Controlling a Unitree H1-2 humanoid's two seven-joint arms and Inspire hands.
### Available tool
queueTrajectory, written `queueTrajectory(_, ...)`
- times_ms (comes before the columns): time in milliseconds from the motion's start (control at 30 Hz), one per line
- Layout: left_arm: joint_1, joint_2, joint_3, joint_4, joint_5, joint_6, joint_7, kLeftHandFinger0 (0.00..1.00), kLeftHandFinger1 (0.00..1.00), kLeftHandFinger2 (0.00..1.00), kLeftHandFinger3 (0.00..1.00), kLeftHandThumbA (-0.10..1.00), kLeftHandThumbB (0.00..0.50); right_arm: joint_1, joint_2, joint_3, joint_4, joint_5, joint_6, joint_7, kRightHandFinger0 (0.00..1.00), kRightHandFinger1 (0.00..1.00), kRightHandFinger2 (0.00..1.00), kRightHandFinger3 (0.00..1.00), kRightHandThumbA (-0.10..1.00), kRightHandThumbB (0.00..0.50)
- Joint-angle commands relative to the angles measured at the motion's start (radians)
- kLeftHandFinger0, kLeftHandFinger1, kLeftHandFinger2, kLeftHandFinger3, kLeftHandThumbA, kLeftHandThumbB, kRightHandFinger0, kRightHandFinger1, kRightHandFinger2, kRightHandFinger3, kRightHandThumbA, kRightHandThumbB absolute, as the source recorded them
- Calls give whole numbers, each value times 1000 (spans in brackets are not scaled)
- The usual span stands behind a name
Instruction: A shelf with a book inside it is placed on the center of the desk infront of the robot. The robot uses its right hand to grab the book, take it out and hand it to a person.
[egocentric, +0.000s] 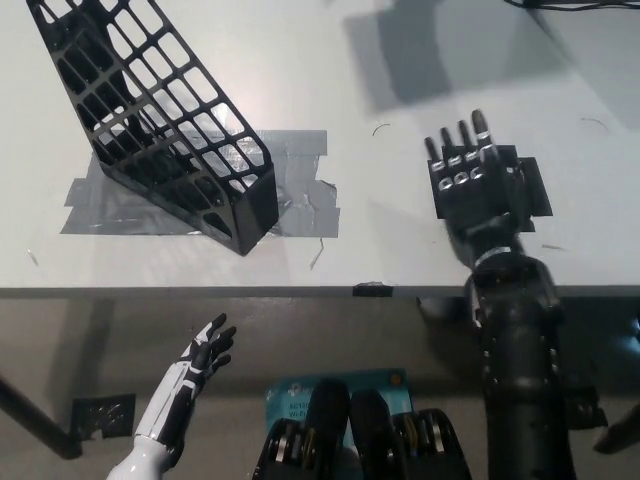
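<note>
The black lattice shelf (150, 120) lies tilted on the white desk at the upper left, and I see no book inside it. No book shows anywhere in the head view; only a grey shadow lies on the desk at the top middle. My black right hand (470, 180) hovers over the desk's right side, open, fingers spread and pointing away from me, holding nothing. My white left hand (205, 352) rests open below the desk's front edge at the lower left.
Grey tape strips (290, 205) hold the shelf's foot to the desk. A black tape patch (535, 190) lies under my right hand. The desk's front edge (200, 291) runs across the middle. A dark cable crosses the top right corner.
</note>
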Motion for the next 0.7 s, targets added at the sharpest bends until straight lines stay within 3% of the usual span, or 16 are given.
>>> queueTrajectory(0, -21, 14, 5, -29, -4, -25, -12, 1000, 1000, 1000, 1000, 1000, 236, 56, -49, 198, -416, -138, -17, 149, 1000, 1000, 1000, 1000, 1000, 450)
queueTrajectory(200, -37, 11, 10, -24, -16, -20, -12, 1000, 1000, 1000, 1000, 1000, 233, 149, -97, 323, -787, -304, -25, 103, 1000, 1000, 1000, 1000, 1000, 441)
queueTrajectory(433, -51, 15, 7, -16, 0, -29, -8, 1000, 1000, 1000, 1000, 1000, 236, 304, -156, 420, -1070, -548, -58, 124, 1000, 1000, 1000, 1000, 1000, 471)
queueTrajectory(667, -48, 17, 8, -16, -2, -26, -10, 1000, 1000, 1000, 1000, 1000, 235, 523, -227, 499, -1049, -670, -183, 187, 1000, 1000, 1000, 1000, 1000, 407)
